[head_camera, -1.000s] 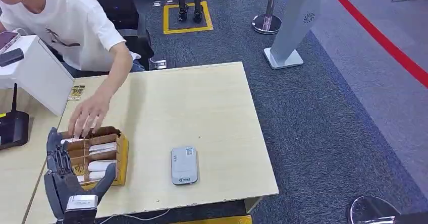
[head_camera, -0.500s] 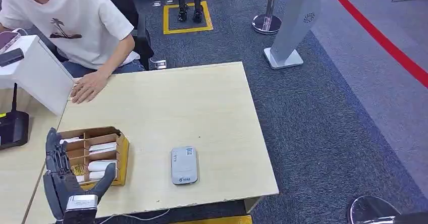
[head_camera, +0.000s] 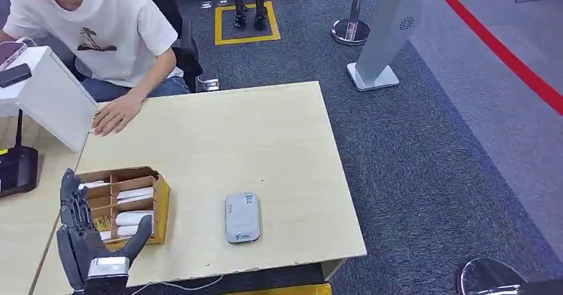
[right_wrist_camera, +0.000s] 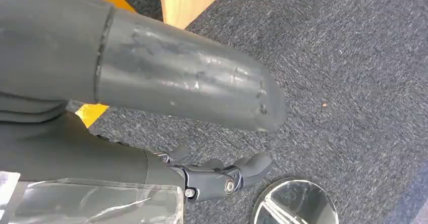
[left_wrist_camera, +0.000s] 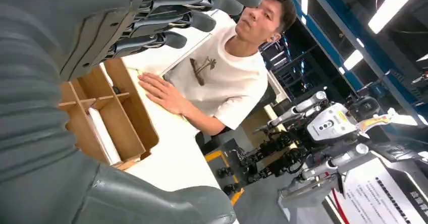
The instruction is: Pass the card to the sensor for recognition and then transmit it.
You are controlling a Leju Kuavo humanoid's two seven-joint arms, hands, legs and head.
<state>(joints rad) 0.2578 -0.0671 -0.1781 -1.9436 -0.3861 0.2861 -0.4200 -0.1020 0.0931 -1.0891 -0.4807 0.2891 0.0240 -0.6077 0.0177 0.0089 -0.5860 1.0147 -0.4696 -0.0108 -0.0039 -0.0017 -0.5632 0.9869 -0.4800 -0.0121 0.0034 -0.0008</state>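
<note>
The left hand (head_camera: 83, 232) hangs spread out, grasping nothing, by the near end of the cardboard box (head_camera: 126, 205) of white cards (head_camera: 135, 193) on the table (head_camera: 265, 142). The grey sensor (head_camera: 241, 217) lies beside the box. The right hand (right_wrist_camera: 151, 77) hangs over the carpet, released, grasping nothing.

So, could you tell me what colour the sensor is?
Light grey sensor, clearest in the head view.
</note>
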